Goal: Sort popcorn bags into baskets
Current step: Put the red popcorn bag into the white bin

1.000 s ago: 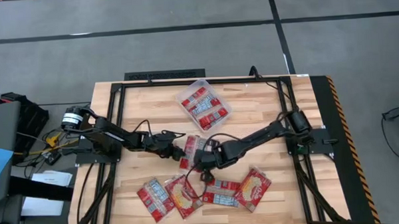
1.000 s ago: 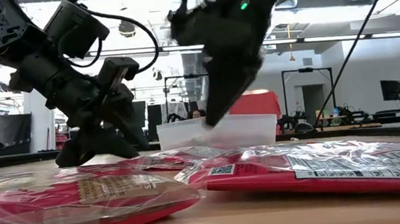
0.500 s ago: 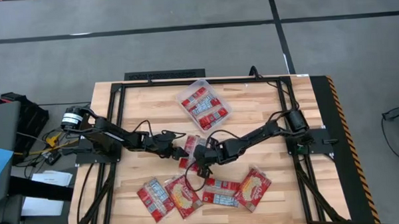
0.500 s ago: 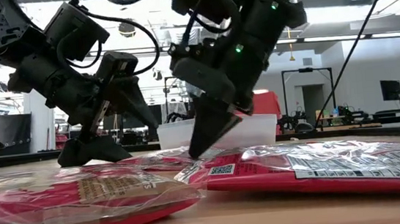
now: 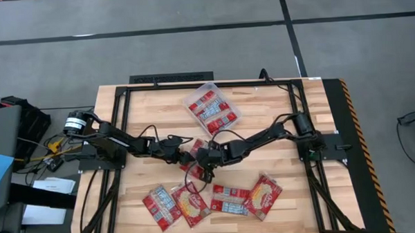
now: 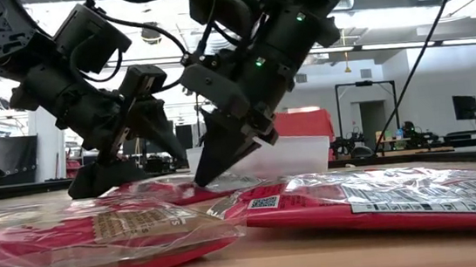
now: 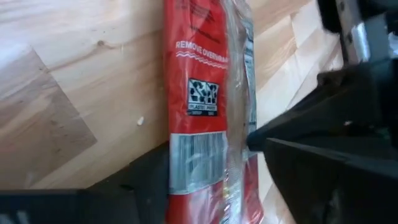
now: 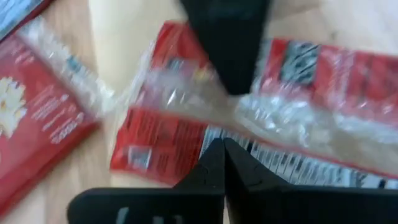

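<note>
- High view: both arms meet at the table's middle over one popcorn bag (image 5: pixel 197 155). The left gripper (image 5: pixel 187 159) reaches in from the left, the right gripper (image 5: pixel 204 169) from the right. The clear basket (image 5: pixel 231 110) sits toward the far edge with several bags (image 5: pixel 211 109) inside; four more bags (image 5: pixel 212 199) lie in a row near the front edge
- Low view: the right gripper (image 6: pixel 202 174) points down with its tips together, touching a bag (image 6: pixel 160 188) on the table; the left gripper (image 6: pixel 106 172) is beside it, low over the same bag. The basket (image 6: pixel 301 154) stands behind them
- Left wrist view: its fingers (image 7: pixel 134 174) are spread, one on either side of the red bag (image 7: pixel 202 106), not gripping it
- Right wrist view: the fingertips (image 8: pixel 217 165) are closed tight against each other, holding nothing, just above a crinkled bag (image 8: pixel 186 137)
</note>
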`<state>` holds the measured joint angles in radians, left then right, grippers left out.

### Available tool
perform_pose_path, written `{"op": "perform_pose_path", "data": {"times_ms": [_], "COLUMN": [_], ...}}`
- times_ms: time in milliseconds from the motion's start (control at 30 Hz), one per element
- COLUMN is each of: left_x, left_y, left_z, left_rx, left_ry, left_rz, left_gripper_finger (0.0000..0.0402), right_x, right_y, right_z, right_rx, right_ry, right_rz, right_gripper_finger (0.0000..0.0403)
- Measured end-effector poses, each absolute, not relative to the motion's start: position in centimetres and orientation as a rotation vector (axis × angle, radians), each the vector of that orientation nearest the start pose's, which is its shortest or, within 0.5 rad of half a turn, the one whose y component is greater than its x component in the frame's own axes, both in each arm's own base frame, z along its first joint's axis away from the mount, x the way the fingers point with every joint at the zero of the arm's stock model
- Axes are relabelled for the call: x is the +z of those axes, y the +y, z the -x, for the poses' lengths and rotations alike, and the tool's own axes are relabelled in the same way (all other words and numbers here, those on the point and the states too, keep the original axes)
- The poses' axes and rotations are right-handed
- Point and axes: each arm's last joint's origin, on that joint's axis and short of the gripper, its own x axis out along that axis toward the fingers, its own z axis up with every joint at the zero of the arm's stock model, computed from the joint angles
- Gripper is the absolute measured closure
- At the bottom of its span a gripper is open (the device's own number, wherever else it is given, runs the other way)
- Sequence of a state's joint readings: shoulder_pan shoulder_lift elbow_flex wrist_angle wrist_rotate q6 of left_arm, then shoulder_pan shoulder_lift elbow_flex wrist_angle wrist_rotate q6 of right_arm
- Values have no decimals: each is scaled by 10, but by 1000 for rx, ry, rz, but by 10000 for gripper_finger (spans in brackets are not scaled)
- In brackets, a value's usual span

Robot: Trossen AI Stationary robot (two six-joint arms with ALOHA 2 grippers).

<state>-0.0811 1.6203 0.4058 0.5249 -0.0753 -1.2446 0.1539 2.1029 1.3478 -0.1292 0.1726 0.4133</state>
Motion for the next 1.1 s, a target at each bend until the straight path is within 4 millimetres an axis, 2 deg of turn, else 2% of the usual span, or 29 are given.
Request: {"op": "perform_pose_path", "data": {"times_ms": [167, 300, 467, 533, 600, 700, 767, 967, 1100], "left_x": [96, 96, 95, 96, 96, 95, 95, 95, 95], "left_y": [-18, -19, -18, -18, -18, -19, -19, -21, -21], "left_z": [-248, -248, -247, -247, -247, -247, -247, -246, -246], "left_rx": [420, 405, 434, 433, 438, 441, 426, 411, 409], "left_ry": [613, 621, 609, 608, 604, 609, 623, 634, 639], "left_rz": [1117, 1071, 1064, 1062, 1067, 1065, 1056, 1048, 1065], "left_gripper_finger": [282, 380, 395, 400, 395, 372, 344, 221, 149], "right_x": [147, 186, 231, 253, 265, 257, 243, 192, 158], "right_y": [60, 69, 74, 74, 74, 74, 76, 92, 94], "right_z": [-432, -428, -408, -393, -380, -369, -373, -389, -397], "right_rx": [-207, -170, -183, -220, -277, -355, -368, -368, -384], "right_ry": [870, 808, 769, 759, 770, 883, 925, 1022, 1089], "right_rz": [-227, -203, -172, -162, -159, -116, -115, -106, -100], "right_gripper_finger": [379, 388, 390, 383, 378, 381, 391, 386, 381]}}
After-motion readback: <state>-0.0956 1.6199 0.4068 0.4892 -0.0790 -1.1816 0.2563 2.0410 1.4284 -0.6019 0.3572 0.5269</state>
